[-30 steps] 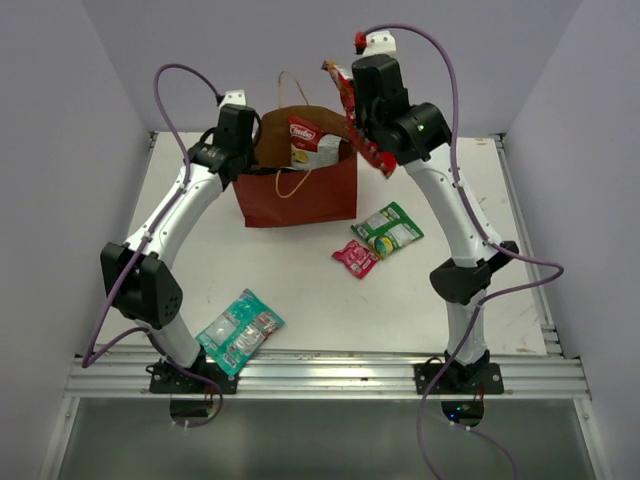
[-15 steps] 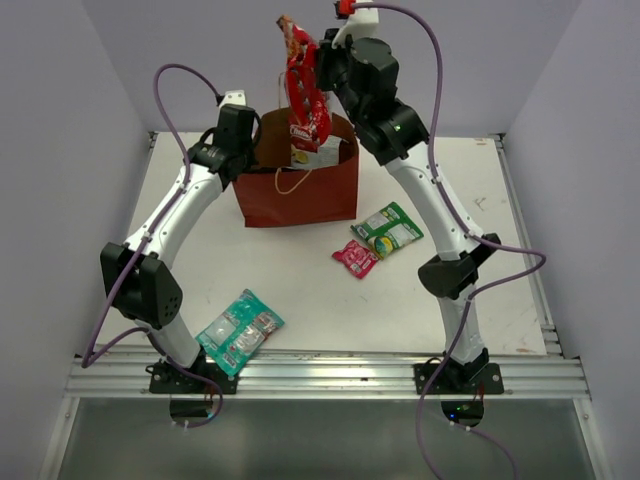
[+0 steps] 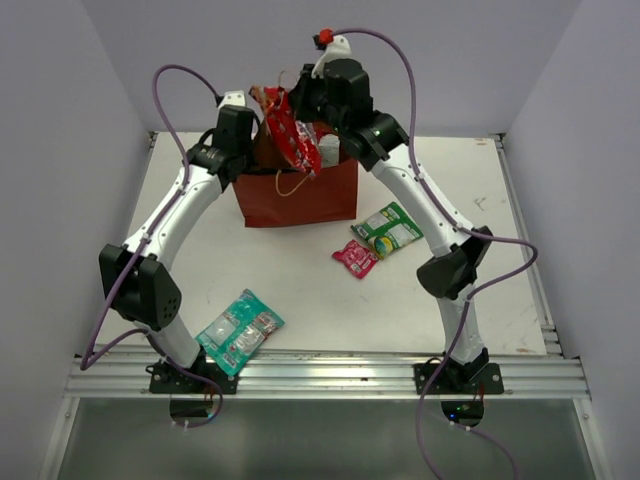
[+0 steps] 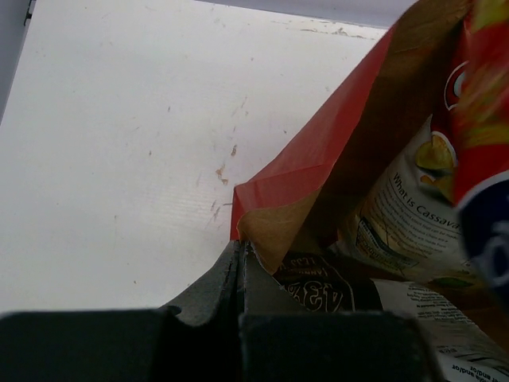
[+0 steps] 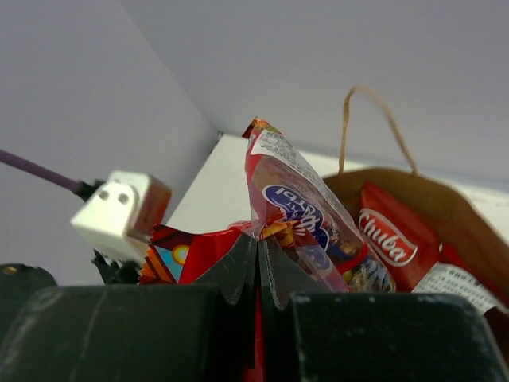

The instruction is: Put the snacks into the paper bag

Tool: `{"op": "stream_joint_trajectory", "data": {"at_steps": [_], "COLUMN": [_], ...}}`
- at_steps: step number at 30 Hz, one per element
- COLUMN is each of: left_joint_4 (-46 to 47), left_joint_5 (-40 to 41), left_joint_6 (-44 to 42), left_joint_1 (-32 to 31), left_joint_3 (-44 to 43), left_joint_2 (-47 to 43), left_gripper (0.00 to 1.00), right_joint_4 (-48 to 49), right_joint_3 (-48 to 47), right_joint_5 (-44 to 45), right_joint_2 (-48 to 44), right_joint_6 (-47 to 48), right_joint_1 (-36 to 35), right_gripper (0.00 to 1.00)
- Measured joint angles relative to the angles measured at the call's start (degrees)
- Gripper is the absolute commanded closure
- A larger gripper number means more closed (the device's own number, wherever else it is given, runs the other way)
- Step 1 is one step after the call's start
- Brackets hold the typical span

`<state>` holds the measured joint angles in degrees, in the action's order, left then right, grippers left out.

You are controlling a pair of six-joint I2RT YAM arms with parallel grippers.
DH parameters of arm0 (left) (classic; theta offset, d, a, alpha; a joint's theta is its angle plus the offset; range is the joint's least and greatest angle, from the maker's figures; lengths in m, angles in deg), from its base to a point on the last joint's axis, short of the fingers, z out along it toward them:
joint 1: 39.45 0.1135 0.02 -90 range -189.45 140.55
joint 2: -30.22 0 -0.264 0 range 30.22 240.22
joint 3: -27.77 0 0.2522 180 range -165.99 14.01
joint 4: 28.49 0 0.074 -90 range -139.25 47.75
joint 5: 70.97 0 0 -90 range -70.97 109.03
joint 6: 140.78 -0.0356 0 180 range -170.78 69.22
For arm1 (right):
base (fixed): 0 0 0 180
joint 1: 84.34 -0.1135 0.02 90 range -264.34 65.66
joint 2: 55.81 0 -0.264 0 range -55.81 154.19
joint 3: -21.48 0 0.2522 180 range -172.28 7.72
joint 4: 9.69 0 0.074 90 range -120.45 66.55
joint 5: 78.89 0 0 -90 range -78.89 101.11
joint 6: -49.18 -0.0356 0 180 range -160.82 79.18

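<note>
The reddish-brown paper bag (image 3: pixel 298 195) stands upright at the back of the table. My left gripper (image 3: pixel 245 150) is shut on its left rim (image 4: pixel 266 231) and holds it open. My right gripper (image 3: pixel 300 110) is shut on the red candy bag (image 3: pixel 288 130), which hangs over the bag's mouth; it also shows in the right wrist view (image 5: pixel 298 207). Inside the bag are the white chip bag with red logo (image 5: pixel 394 239) and the dark brown bag (image 4: pixel 314 290). The green-white packet (image 3: pixel 388 230), small pink packet (image 3: pixel 355 258) and teal packet (image 3: pixel 240 330) lie on the table.
The bag's tan cord handle (image 5: pixel 374 119) sticks up at the far rim. Grey walls close in the table at the back and both sides. A metal rail (image 3: pixel 330 375) runs along the near edge.
My right gripper has carried the red candy bag leftward, from beside the paper bag's right side to over its mouth. The left arm has not moved.
</note>
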<state>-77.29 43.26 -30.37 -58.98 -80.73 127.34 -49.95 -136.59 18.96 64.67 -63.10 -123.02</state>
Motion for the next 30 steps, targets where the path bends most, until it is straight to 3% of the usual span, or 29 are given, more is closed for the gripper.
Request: {"op": "stream_joint_trajectory", "data": {"at_steps": [9, 20, 22, 24, 27, 30], "left_joint_4": [0.70, 0.76, 0.79, 0.94, 0.76, 0.83], "left_joint_5": [-0.28, -0.15, 0.02, 0.02, 0.02, 0.02], "left_joint_6": [0.02, 0.00, 0.00, 0.00, 0.00, 0.00], "left_joint_1": [0.00, 0.00, 0.00, 0.00, -0.02, 0.00], "left_joint_3": [0.79, 1.14, 1.29, 1.29, 1.29, 1.31], "left_joint_2": [-0.61, -1.09, -1.16, -1.16, -1.16, -1.16], "left_gripper": [1.00, 1.00, 1.00, 1.00, 1.00, 1.00], "right_joint_4": [-7.52, -11.67, -12.76, -12.37, -11.23, -8.81], "right_joint_3": [7.87, 4.11, 1.20, -1.51, -2.16, -1.03], "right_joint_5": [-2.69, 3.28, 4.81, 6.10, 7.98, 10.54], "right_joint_2": [0.02, 6.16, 8.98, 11.26, 10.84, 6.99], "right_joint_6": [-5.81, -7.02, -6.47, -5.73, -3.30, 1.07], "right_joint_1": [-1.05, -1.03, -1.05, -0.92, -0.61, -0.44], "right_gripper": [1.00, 1.00, 0.72, 0.53, 0.31, 0.22]}}
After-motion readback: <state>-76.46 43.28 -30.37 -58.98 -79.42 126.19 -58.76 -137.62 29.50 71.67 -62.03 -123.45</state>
